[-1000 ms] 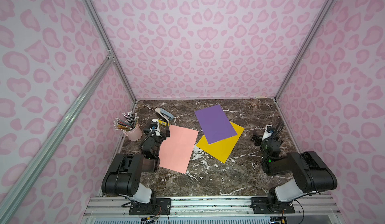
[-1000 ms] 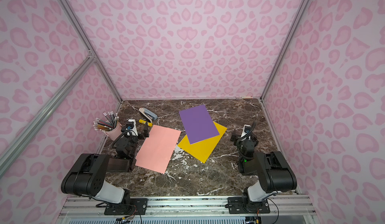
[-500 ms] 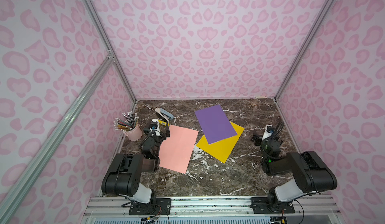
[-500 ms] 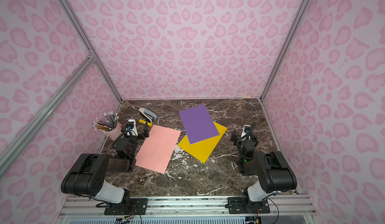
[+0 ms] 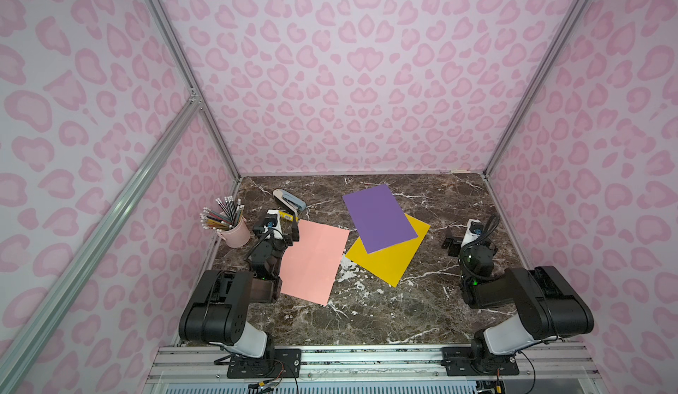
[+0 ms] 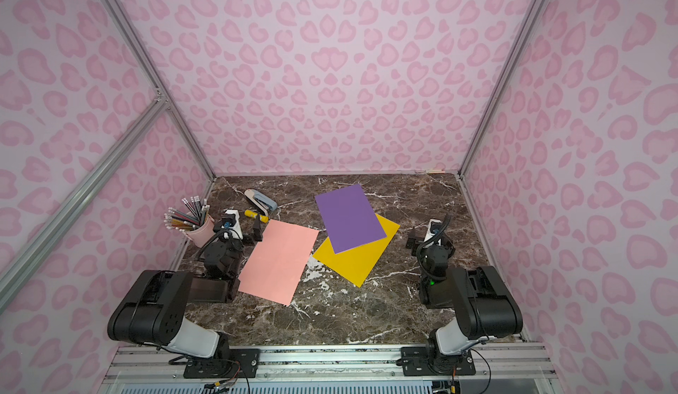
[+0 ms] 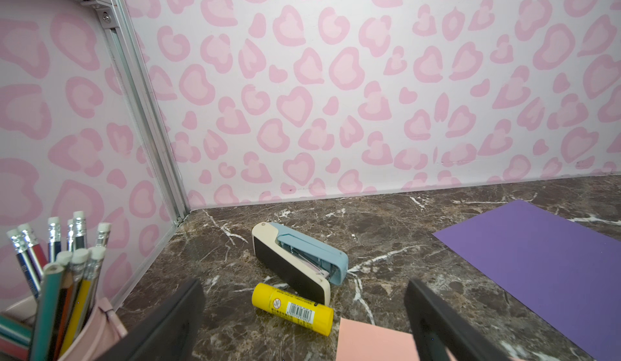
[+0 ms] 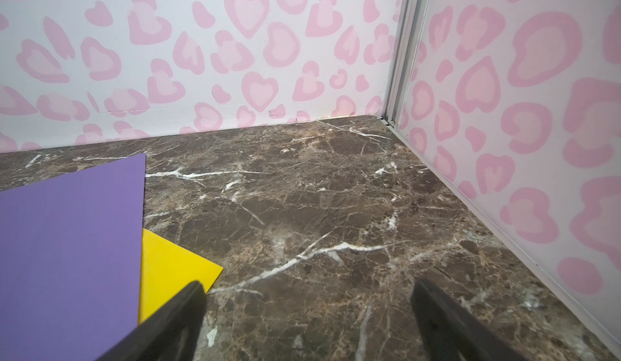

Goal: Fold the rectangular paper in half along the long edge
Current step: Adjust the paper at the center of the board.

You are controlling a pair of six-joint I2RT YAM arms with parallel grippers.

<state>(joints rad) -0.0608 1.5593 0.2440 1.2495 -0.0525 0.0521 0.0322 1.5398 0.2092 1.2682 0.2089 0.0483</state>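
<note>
- The pink paper is lying flat and unfolded on the left half of the marble table. Its long axis is running front to back, with the far end leaning slightly right.
- The left gripper is hovering at its far left corner, jaws spread wide and gripping nothing. No finger is touching the sheet.
- The right gripper is gaping wide too, empty, beside the yellow paper lying under the purple paper.
</note>
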